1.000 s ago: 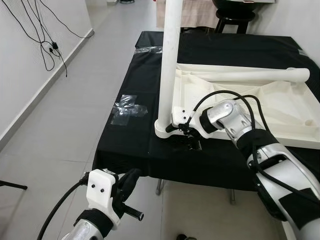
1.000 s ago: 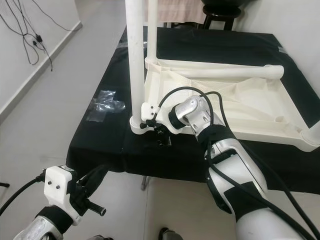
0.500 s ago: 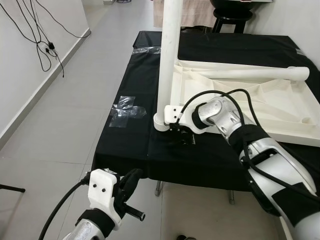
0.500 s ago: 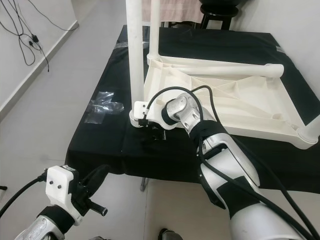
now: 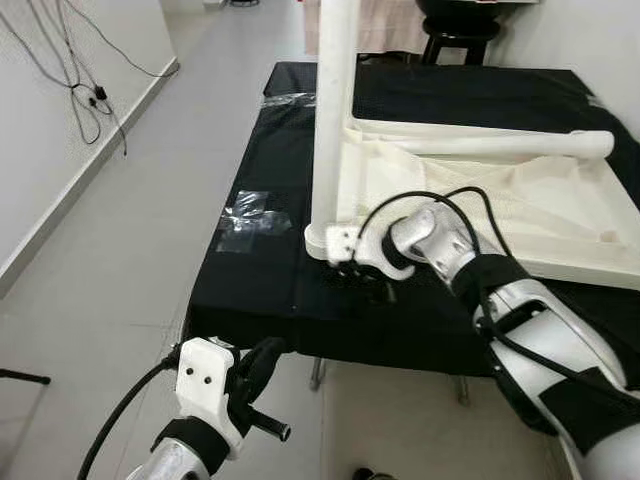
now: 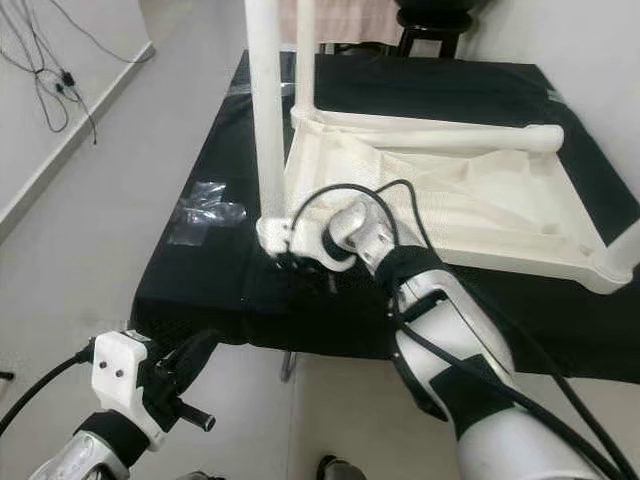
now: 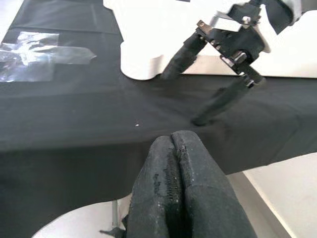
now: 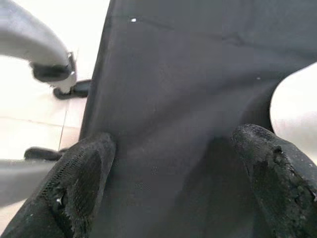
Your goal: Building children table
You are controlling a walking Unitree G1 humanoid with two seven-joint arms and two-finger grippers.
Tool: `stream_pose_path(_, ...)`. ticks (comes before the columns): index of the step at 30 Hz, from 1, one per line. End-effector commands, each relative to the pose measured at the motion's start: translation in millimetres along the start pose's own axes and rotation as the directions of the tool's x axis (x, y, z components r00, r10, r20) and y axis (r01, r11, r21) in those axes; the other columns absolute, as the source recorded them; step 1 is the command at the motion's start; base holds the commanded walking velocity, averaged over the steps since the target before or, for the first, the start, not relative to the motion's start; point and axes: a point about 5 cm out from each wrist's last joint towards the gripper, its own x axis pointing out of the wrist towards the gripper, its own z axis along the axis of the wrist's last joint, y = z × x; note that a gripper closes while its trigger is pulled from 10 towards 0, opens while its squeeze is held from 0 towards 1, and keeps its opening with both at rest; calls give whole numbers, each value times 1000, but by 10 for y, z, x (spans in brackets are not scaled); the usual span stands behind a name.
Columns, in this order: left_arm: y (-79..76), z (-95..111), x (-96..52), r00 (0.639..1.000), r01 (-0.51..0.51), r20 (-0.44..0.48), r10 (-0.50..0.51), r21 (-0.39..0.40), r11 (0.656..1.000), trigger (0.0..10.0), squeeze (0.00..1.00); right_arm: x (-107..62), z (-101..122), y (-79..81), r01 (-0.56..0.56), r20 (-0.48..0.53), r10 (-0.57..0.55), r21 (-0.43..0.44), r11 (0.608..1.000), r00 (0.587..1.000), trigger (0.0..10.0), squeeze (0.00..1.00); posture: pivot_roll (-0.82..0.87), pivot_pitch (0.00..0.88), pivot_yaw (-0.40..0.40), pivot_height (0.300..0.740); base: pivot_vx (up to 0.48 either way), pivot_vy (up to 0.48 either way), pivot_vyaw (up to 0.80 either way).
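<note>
The white children's table top (image 5: pixel 520 210) lies upside down on a black-covered table (image 5: pixel 250 290). One white leg (image 5: pixel 333 110) stands upright in its near-left corner. Another leg (image 5: pixel 500 148) lies across the top. My right gripper (image 5: pixel 365 282) is open just in front of the upright leg's base. Its fingers (image 7: pixel 223 101) point down at the cloth, and only black cloth lies between them (image 8: pixel 173 141). My left gripper (image 5: pixel 262 365) hangs shut just in front of the table's front edge with nothing in it (image 7: pixel 173 144).
A cross of clear tape lies on the cloth left of the leg. A black stool (image 5: pixel 460 40) stands behind the table. Cables (image 5: pixel 90 95) hang on the left wall, above open tiled floor (image 5: pixel 120 230).
My right gripper has slid left along the table top's near corner to the base of the upright leg. The left arm has not moved.
</note>
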Motion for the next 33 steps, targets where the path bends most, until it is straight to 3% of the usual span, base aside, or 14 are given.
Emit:
stream_pose_path(1,-11,-9,-18,1000,-3,-11,3,-13,1000,10000,0,-63,-126,9,-30,-103,28,-14,999,994,10000,0,20,157,-30,740,0,0,0)
stream_pose_path(4,-15,-6,-20,1000,-3,-10,2,-14,1000,10000,0,-99,-149,-10,-21,-124,19,-15,1000,992,10000,0,20,157,-30,740,0,0,0)
stream_pose_path(7,-49,18,-39,1000,-5,-4,5,-18,1000,10000,0,-72,16,-169,176,-89,-174,15,984,981,10000,0,24,177,-39,740,0,0,0)
stream_pose_path(21,-147,51,-95,1000,-5,1,5,-47,999,10000,0,52,293,-200,167,36,-173,132,977,984,10000,0,32,225,-65,740,0,0,0)
stream_pose_path(23,-184,63,-108,1000,2,2,-2,-60,998,10000,0,52,451,-281,229,132,-272,272,935,953,10000,0,34,234,-72,740,0,0,0)
stream_pose_path(24,-184,63,-108,1000,2,2,-2,-60,998,10000,0,52,451,-281,229,132,-272,272,935,953,10000,0,34,234,-72,740,0,0,0)
stream_pose_path(28,-210,74,-120,1000,4,1,-4,-67,998,10000,0,34,609,-375,278,212,-409,462,842,887,10000,0,39,237,-76,740,0,0,0)
stream_pose_path(29,-210,74,-120,1000,4,1,-4,-67,998,10000,0,34,609,-375,278,212,-409,462,842,887,10000,0,39,237,-76,740,0,0,0)
stream_pose_path(31,-210,76,-120,1000,3,1,-2,-68,998,10000,0,14,644,-418,311,220,-479,525,793,850,10000,0,39,236,-76,740,0,0,0)
stream_pose_path(32,-210,76,-120,1000,3,1,-2,-68,998,10000,0,14,644,-418,311,220,-479,525,793,850,10000,0,39,236,-76,740,0,0,0)
stream_pose_path(33,-207,77,-119,1000,2,1,-2,-67,998,10000,0,6,637,-436,341,203,-515,543,767,833,10000,0,39,234,-75,740,0,0,0)
